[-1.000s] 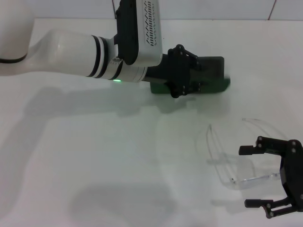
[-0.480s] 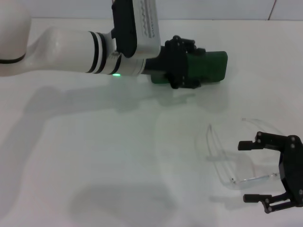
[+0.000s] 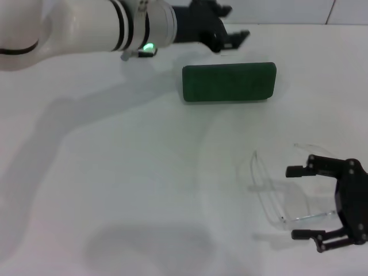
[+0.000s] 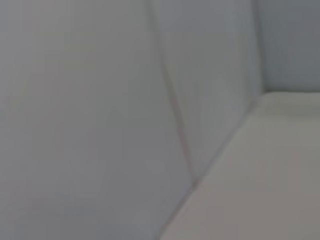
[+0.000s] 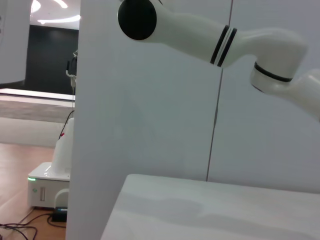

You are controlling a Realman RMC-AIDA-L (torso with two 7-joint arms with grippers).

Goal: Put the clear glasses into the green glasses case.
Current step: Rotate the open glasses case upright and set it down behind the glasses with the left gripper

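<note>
The green glasses case (image 3: 229,83) lies on the white table (image 3: 115,184) at the far middle with its lid shut. My left gripper (image 3: 232,23) hovers just behind and above the case, open and holding nothing. The clear glasses (image 3: 269,194) lie on the table at the near right, temple arms pointing away from me. My right gripper (image 3: 299,202) hovers open well above them, not closed on them. Neither wrist view shows the case or the glasses.
A pale wall (image 3: 287,10) runs along the table's far edge. The left wrist view shows only wall (image 4: 100,100) and tabletop. In the right wrist view my left arm (image 5: 225,37) reaches across in front of the wall, with the table edge (image 5: 117,205) below.
The case lid stood open a second ago and is now shut. My left gripper has let go and pulled back up behind the case. The right gripper barely moved.
</note>
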